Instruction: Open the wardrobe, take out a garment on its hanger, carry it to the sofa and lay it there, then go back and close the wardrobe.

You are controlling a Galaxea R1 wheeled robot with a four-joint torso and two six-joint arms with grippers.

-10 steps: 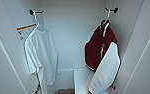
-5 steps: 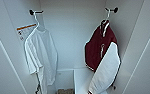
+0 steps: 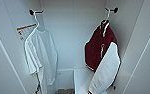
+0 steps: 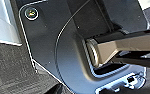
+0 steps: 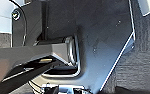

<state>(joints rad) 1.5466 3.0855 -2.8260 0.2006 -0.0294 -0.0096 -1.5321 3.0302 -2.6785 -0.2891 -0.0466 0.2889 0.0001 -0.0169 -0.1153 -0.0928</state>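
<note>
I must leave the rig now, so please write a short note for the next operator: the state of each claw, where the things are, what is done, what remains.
Claws: neither wrist view lets me tell open from shut; nothing is seen held.
Wardrobe: already open, inside visible in the head view.
Garment: maroon with white sleeve, hanging on its hanger from the right black peg. A white T-shirt hangs from the left peg; leave it.
Done: opening.
Left: take out the garment with hanger, lay it on the sofa, return and close the wardrobe.
</note>
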